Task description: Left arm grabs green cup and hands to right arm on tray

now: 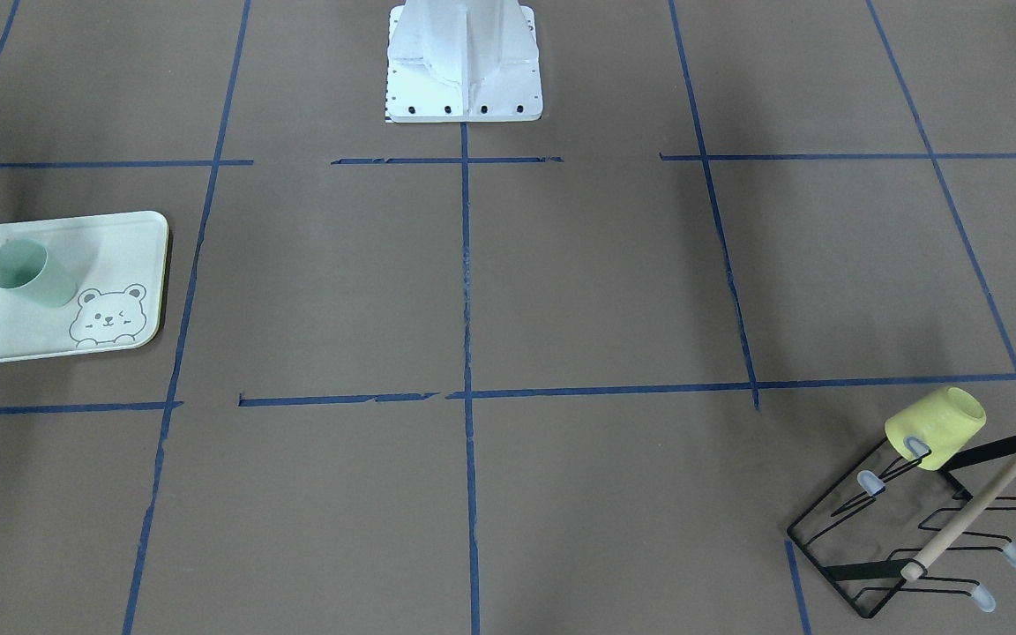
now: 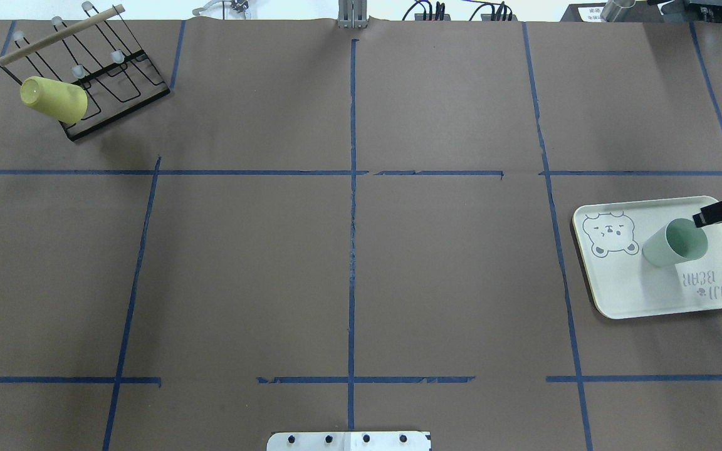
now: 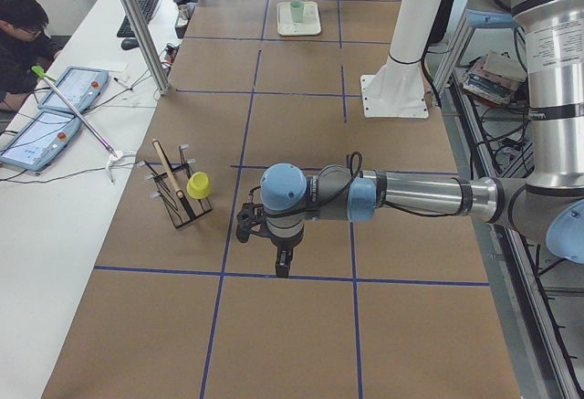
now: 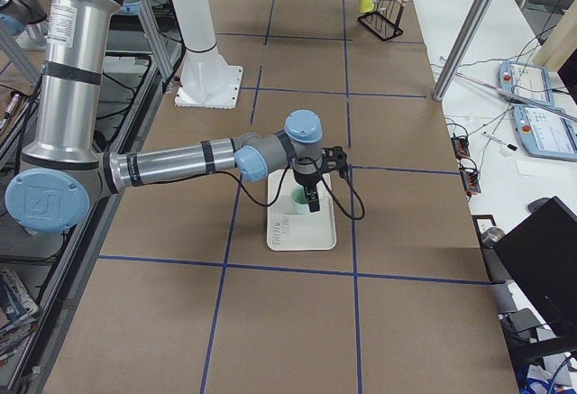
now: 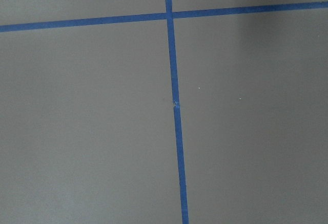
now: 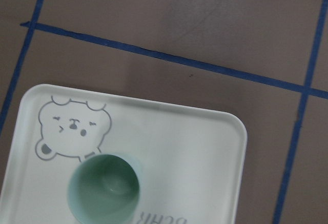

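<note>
The green cup (image 1: pixel 30 272) stands upright, mouth up, on the tray (image 1: pixel 120 238), beside the bear drawing. It also shows in the overhead view (image 2: pixel 674 242) and the right wrist view (image 6: pixel 104 196), on the tray (image 2: pixel 649 294) (image 6: pixel 179 142). My right gripper (image 4: pixel 312 200) hangs just above the cup, apart from it. Only a black tip of the gripper (image 2: pixel 702 219) shows in the overhead view, and I cannot tell whether it is open. My left gripper (image 3: pixel 284 269) points down over bare table, far from the cup, and it is open.
A yellow cup (image 1: pixel 936 426) hangs on a black wire rack (image 1: pixel 914 529) at the corner on my left side. The white robot base (image 1: pixel 464 79) stands at the table's middle edge. An operator (image 3: pixel 18 34) sits at a side desk.
</note>
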Controlling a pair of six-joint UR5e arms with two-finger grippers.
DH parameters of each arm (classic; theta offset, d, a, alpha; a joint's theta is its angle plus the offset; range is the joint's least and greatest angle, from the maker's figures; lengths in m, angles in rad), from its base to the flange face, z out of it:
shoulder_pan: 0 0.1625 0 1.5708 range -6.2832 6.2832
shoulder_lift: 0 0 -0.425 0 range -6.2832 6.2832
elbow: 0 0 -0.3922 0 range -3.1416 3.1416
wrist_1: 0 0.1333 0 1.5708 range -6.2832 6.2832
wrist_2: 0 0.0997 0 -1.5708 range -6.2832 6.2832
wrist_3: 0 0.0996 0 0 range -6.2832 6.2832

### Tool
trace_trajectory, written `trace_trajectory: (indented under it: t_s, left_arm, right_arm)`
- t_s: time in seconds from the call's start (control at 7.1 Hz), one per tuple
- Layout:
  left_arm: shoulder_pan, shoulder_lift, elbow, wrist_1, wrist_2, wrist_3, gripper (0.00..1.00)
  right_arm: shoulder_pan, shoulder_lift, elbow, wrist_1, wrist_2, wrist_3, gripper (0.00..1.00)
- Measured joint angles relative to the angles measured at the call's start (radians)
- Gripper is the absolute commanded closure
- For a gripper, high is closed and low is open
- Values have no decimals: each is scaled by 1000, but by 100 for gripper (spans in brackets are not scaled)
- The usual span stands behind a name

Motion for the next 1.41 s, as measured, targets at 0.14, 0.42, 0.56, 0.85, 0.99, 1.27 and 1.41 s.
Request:
trace_trajectory:
  t_s: [0.14, 0.42, 0.56, 0.85, 0.99, 1.27, 1.41]
  left_arm:
    - [0, 0, -1, -1, 0, 1, 0]
    - [-1, 5, 5, -20, 1, -1, 0]
    - [-1, 11, 9, -25, 5, -2, 0]
    - [0, 16, 14, -25, 10, -2, 0]
    - [0, 16, 19, -24, 11, -2, 0]
    - [1, 17, 22, -24, 11, -3, 0]
    - [1, 17, 22, -24, 11, -3, 0]
  right_arm:
    - [77, -15, 13, -102, 9, -144, 0]
    - [136, -72, 4, -185, 24, -262, 0]
    - [150, -84, -6, -193, 31, -274, 0]
    - [170, -90, -15, -196, 36, -279, 0]
    - [174, -89, -17, -196, 37, -279, 0]
    - [175, -87, -18, -196, 39, -279, 0]
    - [175, -86, -18, -196, 39, -279, 0]
